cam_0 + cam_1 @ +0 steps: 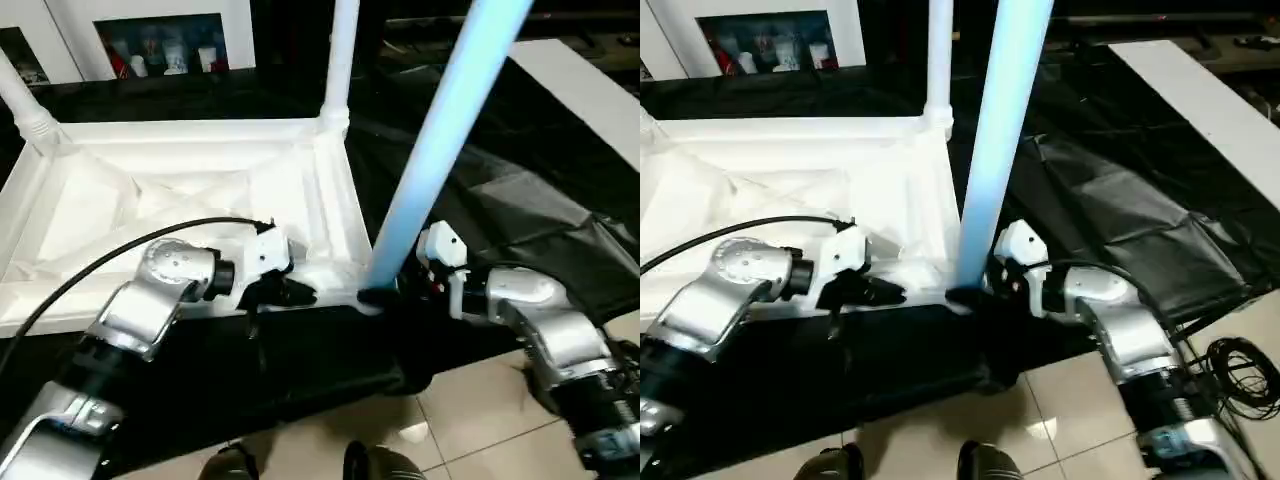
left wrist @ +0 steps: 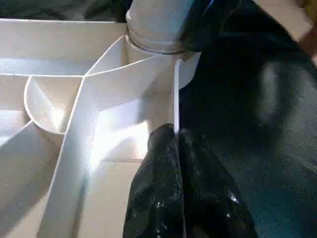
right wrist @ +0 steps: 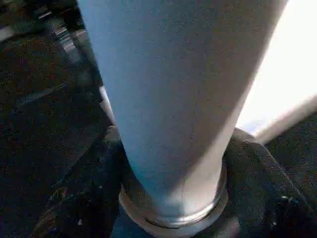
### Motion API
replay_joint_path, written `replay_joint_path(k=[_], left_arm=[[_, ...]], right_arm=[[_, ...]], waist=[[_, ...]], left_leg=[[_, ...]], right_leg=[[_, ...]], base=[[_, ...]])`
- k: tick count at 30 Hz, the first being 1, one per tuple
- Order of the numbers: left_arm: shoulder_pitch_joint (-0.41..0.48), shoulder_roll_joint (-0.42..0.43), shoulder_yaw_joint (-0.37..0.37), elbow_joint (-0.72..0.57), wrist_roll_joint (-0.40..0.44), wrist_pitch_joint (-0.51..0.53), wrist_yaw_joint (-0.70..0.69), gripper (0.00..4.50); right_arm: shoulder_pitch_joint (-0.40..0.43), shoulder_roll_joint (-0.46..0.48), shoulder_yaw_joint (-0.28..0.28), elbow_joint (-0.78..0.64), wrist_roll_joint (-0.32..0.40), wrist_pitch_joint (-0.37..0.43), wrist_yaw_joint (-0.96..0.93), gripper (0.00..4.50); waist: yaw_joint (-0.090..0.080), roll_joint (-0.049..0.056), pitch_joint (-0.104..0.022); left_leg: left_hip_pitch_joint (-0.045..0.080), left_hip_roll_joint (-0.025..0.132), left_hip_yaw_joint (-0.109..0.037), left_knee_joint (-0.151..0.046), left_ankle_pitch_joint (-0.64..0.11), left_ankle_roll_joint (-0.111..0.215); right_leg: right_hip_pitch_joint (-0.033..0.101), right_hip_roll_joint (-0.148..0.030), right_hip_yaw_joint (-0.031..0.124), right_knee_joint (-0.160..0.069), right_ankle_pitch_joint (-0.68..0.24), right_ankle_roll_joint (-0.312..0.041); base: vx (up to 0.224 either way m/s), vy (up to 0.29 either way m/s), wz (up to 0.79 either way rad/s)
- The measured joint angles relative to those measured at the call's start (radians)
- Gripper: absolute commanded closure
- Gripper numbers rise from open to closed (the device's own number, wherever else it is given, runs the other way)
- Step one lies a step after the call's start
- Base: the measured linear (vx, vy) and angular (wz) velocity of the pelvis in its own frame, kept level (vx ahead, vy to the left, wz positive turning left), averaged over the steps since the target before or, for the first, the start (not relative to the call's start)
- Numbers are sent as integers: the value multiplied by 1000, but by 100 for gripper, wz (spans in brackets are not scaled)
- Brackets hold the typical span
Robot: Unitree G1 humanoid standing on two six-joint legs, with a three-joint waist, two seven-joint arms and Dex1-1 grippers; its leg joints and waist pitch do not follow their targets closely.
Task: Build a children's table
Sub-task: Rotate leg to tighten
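The table top (image 1: 180,190) lies upside down on black sheeting (image 1: 520,220), ribbed underside up. Two legs stand in the far corner sockets. A third leg (image 1: 440,150) stands in the near right corner socket (image 2: 153,42), leaning slightly.

Gripper state: the right gripper (image 1: 385,293) grasps the base of the third leg, one finger on each side of the collar. The left gripper (image 2: 178,148) is clenched on the thin rim wall (image 2: 176,94) of the table top, just beside that socket.

Hazards (judged):
- If the leg is not fully seated, releasing it may let it tip out of the socket, since it leans.
- Twisting or pushing the leg may slide the top on the sheeting if the left grip slips off the thin wall.
- Fingers low at the collar may jam against the socket rim.

View differences: the right wrist view shows the collar (image 3: 173,213) at the leg base. The eye views show the lean and the two seated legs. The left wrist view shows the pinch on the rim wall.
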Motion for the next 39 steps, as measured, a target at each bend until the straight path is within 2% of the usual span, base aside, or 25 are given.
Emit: replay_joint_path(k=[7, 9, 11, 16, 20, 21, 23, 24, 28, 33, 35, 39], left_arm=[[-53, -107, 11, 90, 41, 37, 173, 450], [-84, -161, 15, 131, 71, 63, 255, 450], [-116, -219, 18, 176, 93, 85, 340, 450], [-152, -292, 5, 229, 130, 90, 444, 450], [-159, -289, -2, 243, 142, 66, 443, 450], [-159, -281, -9, 242, 144, 55, 437, 450], [-159, -271, -15, 240, 148, 43, 423, 450], [-159, -266, -15, 238, 148, 38, 412, 450], [-157, -251, -21, 233, 148, 10, 379, 450], [-149, -232, -25, 212, 144, -15, 346, 450], [-147, -222, -27, 210, 139, -34, 332, 450], [-147, -200, -27, 218, 138, -75, 309, 450]], right_arm=[[-1, 193, -105, 40, -2, 64, -362, 196], [-30, 283, -158, 81, -11, 69, -524, 196], [-81, 384, -231, 146, 12, 61, -687, 196], [-158, 435, -274, 249, 15, 17, -870, 196], [-170, 433, -272, 272, -1, 1, -865, 196], [-168, 427, -271, 269, -2, 4, -844, 165], [-160, 419, -269, 257, -5, 10, -815, 165], [-154, 415, -268, 247, -8, 13, -800, 133], [-112, 378, -230, 179, -16, 29, -739, 101], [-47, 261, -177, 50, 0, 103, -603, 69], [-5, 178, -159, -33, 12, 133, -522, 69], [69, 55, -141, -155, 26, 160, -356, 69]], waist=[[-6, -6, -3], [-7, -8, -4], [-6, -8, -4], [-6, -10, -5], [-6, -11, -6], [-6, -11, -6], [-6, -10, -6], [-6, -10, -6], [-3, -9, -5], [3, -7, -3], [9, -4, -2], [10, -3, -2]], left_leg=[[2, 0, -1, 3, 1, -2], [3, 0, -1, 3, 1, -3], [4, -1, -2, 3, 2, -3], [1, -1, -2, 0, 2, -3], [0, -2, -2, 0, 2, -3], [0, -2, -2, 0, 2, -3], [1, -2, -2, -1, 2, -3], [1, -2, -2, -3, 2, -3], [1, -2, -2, -6, 2, -3], [-1, -1, -1, -12, 2, -3], [-1, -1, -1, -13, 2, -3], [-2, -1, -1, -12, 2, -3]], right_leg=[[0, 0, 0, 1, 0, 1], [0, 0, 0, 1, 0, 2], [0, -1, 0, 0, -1, 2], [2, -1, -1, -13, 0, 3], [2, -1, 0, -14, 0, 3], [2, -1, 0, -14, 0, 3], [1, -1, 0, -14, 1, 3], [1, -1, -1, -13, 1, 3], [0, -1, -1, -13, 9, 6], [-2, 0, -1, -13, 10, 5], [-2, 0, -1, -13, 11, 4], [-1, 0, -1, -15, 9, 5]], base=[[0, 0, 0], [0, 0, 0], [0, 0, 0], [0, 0, 0], [0, 0, 0], [0, 0, 0], [0, 0, 0], [0, 0, 0], [0, 0, 0], [0, 0, 0], [0, 0, 0], [0, 0, 0]])
